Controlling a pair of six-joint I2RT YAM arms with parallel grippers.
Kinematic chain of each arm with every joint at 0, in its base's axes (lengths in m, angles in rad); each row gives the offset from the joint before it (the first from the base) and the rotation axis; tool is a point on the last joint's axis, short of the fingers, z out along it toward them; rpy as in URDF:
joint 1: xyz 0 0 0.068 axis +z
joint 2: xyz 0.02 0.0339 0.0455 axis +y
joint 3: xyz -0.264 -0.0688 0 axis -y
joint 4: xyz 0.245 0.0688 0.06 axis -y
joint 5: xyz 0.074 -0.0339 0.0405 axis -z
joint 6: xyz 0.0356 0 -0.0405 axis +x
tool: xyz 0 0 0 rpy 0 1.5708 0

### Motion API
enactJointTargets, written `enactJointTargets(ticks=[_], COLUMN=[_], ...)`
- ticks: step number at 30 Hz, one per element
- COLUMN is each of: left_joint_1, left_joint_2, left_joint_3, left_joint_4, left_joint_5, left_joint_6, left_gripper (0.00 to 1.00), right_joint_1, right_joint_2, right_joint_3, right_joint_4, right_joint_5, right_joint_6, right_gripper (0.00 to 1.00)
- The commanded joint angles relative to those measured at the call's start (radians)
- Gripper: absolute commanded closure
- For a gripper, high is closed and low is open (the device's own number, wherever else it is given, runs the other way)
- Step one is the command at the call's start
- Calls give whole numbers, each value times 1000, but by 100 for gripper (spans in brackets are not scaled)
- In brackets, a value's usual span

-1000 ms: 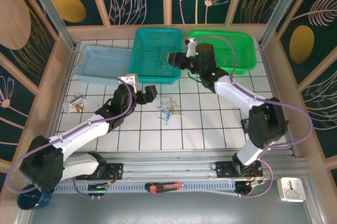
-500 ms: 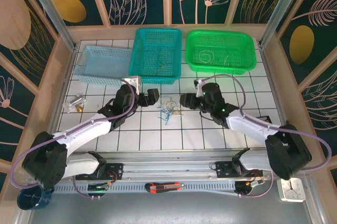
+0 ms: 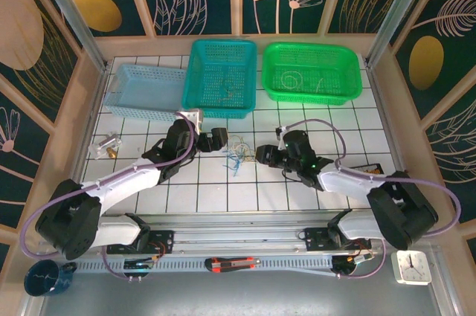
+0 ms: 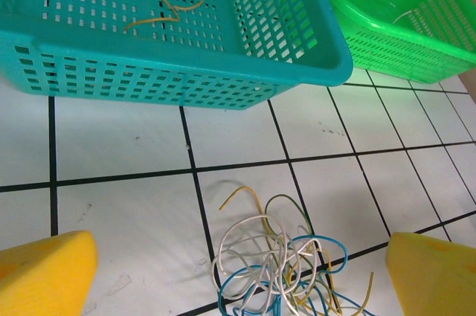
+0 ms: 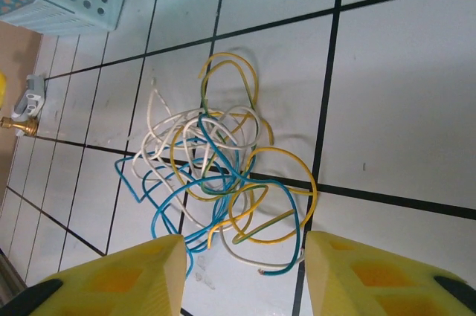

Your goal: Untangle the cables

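Observation:
The cables (image 3: 239, 154) lie as one small tangle of blue, yellow and whitish wire on the white tiled table, between my two grippers. My left gripper (image 3: 216, 140) sits just left of the tangle, open wide. In the left wrist view its yellow fingers (image 4: 44, 271) flank the cables (image 4: 279, 256) with nothing held. My right gripper (image 3: 264, 156) is low on the tangle's right side, open. In the right wrist view the cables (image 5: 216, 175) spread just ahead of my right gripper (image 5: 245, 275), and a few loose wire ends reach in between its fingers without touching them.
Along the back stand a light blue basket (image 3: 137, 111), a teal basket (image 3: 221, 113) with a yellow wire (image 4: 175, 4) inside, and a green basket (image 3: 311, 99) with a whitish wire. A small brass-tipped part (image 3: 104, 146) lies at the left. A box cutter (image 3: 232, 263) rests on the front rail.
My right arm swung from over the green basket down to the table beside the cables. My left gripper crept a little closer to the tangle.

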Motion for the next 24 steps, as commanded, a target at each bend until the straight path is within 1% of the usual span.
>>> enactJointTargets(ticks=[1,7,15,18,22,23,24], left_joint_1=[6,6,6,6,6,6,6], left_joint_2=[9,18,20,18,16,15,14], left_joint_3=[14,13,20,19,13,12,11], left_joint_4=[16,17,17,17,17,17,17], left_joint_5=[17,23,27,27,29,31,34], left_joint_6=[-16,-20,-21,-21,-13,-8,0], left_gripper=[1,1,1,1,1,1,1], right_joint_1=[9,11,11,12,11,10,11], right_joint_2=[42,111,159,165,158,153,148], right_joint_3=[-10,7,16,16,17,18,18], right_joint_4=[106,153,183,191,192,192,192], right_joint_5=[-37,-56,-67,-70,-70,-70,-71], right_joint_6=[36,44,48,50,48,48,49], right_gripper=[56,58,64,73,97,100,100])
